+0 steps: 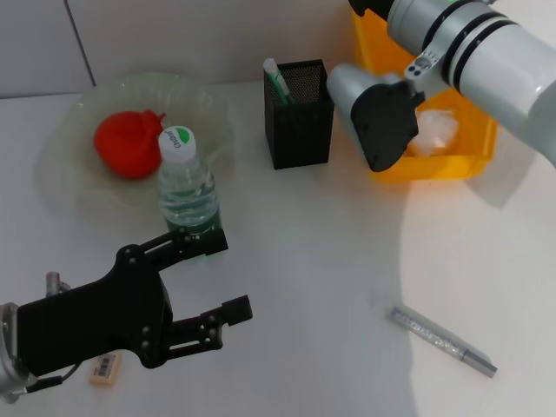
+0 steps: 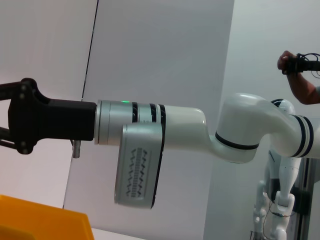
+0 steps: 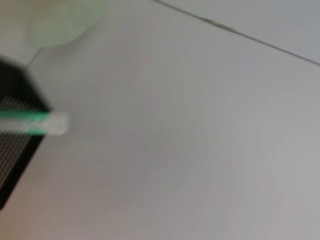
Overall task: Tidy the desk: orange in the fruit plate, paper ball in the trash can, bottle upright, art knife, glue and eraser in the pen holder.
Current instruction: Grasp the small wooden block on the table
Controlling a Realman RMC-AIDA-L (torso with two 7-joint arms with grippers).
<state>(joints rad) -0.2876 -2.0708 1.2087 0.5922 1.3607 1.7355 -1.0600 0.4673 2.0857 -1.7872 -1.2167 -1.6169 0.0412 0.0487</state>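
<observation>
The orange (image 1: 128, 143) lies in the fruit plate (image 1: 74, 122) at the back left. The bottle (image 1: 185, 178) stands upright in front of the plate. My left gripper (image 1: 224, 276) is open and empty, and its far finger (image 1: 193, 241) covers the bottle's base. The eraser (image 1: 104, 368) lies on the table by that arm. The silver art knife (image 1: 441, 340) lies at the front right. The glue (image 1: 276, 80) stands in the pen holder (image 1: 298, 113). The paper ball (image 1: 434, 130) lies in the trash can (image 1: 452, 161). My right gripper (image 1: 382, 139) hangs over the can's left edge.
The white table (image 1: 330, 261) ends at a pale wall at the back. The right arm (image 1: 469, 43) reaches in from the upper right over the trash can. In the right wrist view the pen holder (image 3: 12, 150) and glue (image 3: 35, 122) show close by.
</observation>
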